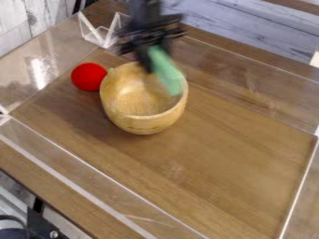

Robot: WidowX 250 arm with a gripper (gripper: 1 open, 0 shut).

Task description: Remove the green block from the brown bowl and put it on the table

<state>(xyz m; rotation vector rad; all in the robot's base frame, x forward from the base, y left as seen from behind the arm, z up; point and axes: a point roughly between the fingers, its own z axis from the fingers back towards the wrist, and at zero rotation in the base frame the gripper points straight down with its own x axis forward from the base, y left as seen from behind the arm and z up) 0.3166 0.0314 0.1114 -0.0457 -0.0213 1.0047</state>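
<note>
The green block point(166, 73) hangs tilted above the far right rim of the brown bowl point(134, 117), lifted off the bowl's floor. My gripper point(156, 54) is shut on the block's upper end and points down; it is blurred by motion. Nothing else shows inside the bowl, which stands on the wooden table point(237, 159).
A red ball point(88, 77) lies on the table just left of the bowl. A small clear stand point(97, 28) sits at the back left. Bare wooden surface stretches to the right of the bowl and in front of it, bounded by a clear raised edge.
</note>
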